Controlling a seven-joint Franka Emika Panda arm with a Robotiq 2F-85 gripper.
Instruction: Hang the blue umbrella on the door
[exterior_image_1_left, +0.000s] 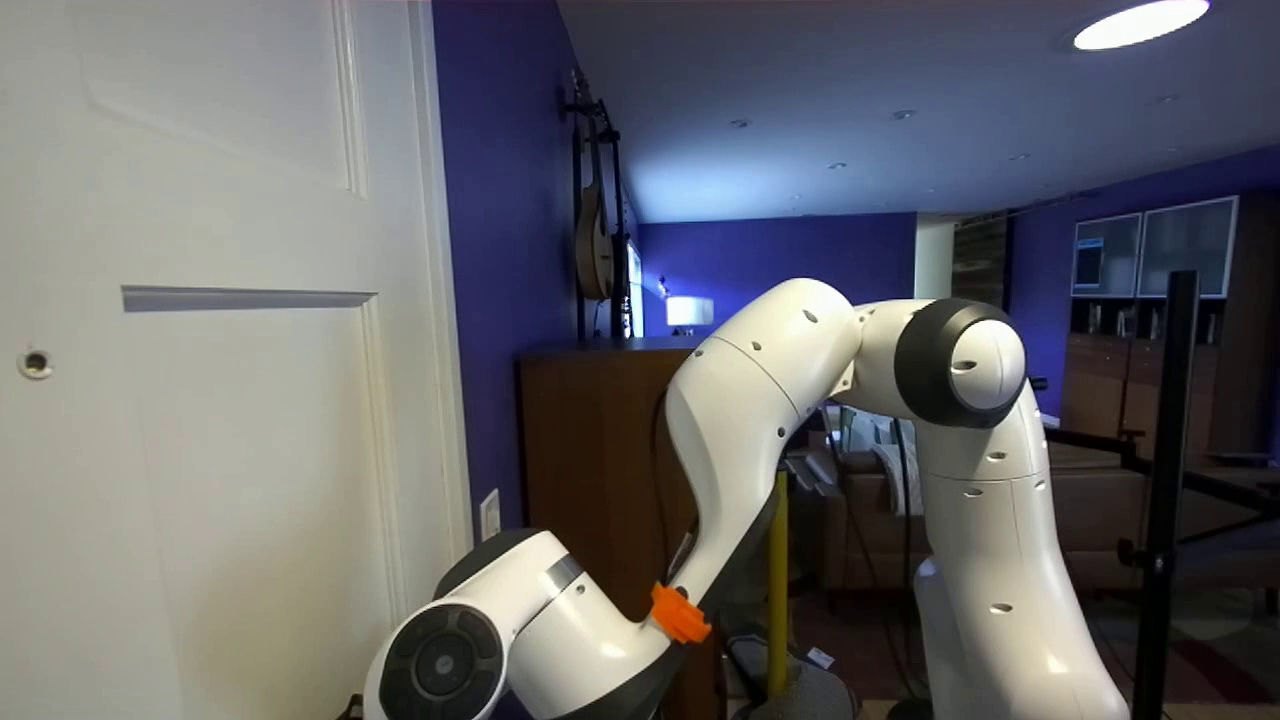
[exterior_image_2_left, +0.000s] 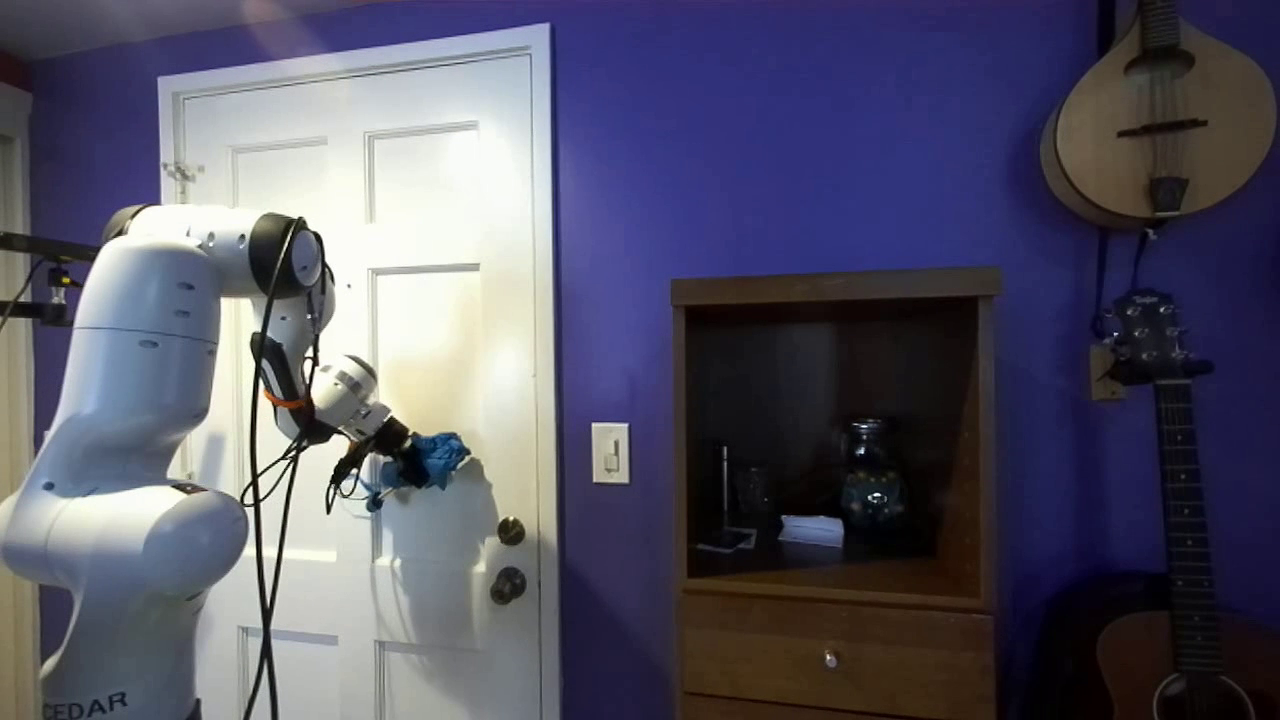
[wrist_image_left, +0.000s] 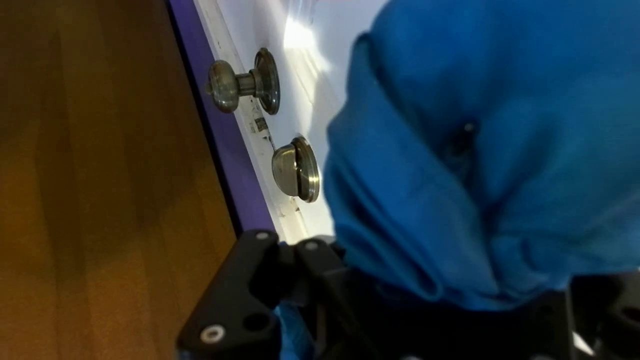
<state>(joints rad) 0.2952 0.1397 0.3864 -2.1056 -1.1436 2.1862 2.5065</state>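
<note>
The blue umbrella (exterior_image_2_left: 442, 460) is a crumpled bundle of blue fabric at the tip of my gripper (exterior_image_2_left: 408, 462). In the wrist view the umbrella (wrist_image_left: 450, 150) fills the right side, and the gripper (wrist_image_left: 430, 320) is shut on it with fingertips hidden in shadow and fabric. A blue scrap also shows behind the left finger linkage. The white panelled door (exterior_image_2_left: 425, 340) stands behind the umbrella, at middle-panel height; I cannot tell if they touch. The door also shows in an exterior view (exterior_image_1_left: 260, 480), with a small dark round spot (exterior_image_1_left: 35, 364). There, umbrella and gripper are out of view.
A deadbolt (exterior_image_2_left: 511, 530) and a knob (exterior_image_2_left: 508, 585) stick out of the door; in the wrist view the deadbolt (wrist_image_left: 296, 169) and knob (wrist_image_left: 240, 82) are left of the umbrella. A brown cabinet (exterior_image_2_left: 835, 285) stands right of the door. Loose cables (exterior_image_2_left: 262, 450) hang from the arm.
</note>
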